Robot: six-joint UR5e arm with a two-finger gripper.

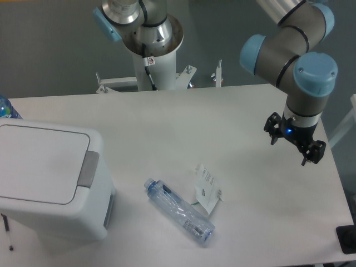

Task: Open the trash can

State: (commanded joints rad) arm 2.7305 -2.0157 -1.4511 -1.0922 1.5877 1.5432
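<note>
At the left edge of the table [250, 111] stands the trash can [44, 183], a large boxy white bin with rounded corners; its flat lid lies closed and the grey push-button strip [88, 168] runs along the lid's right side. The gripper [295, 146] hangs over the far right of the table, well apart from the bin, its two fingers spread and holding nothing. The task looks to be at its start, with the approach not yet made. The next move likely calls for crossing the table leftward, passing over the clear bottle [181, 212] and the crumpled wrapper [207, 188] lying between, then pressing down on the grey strip.
</note>
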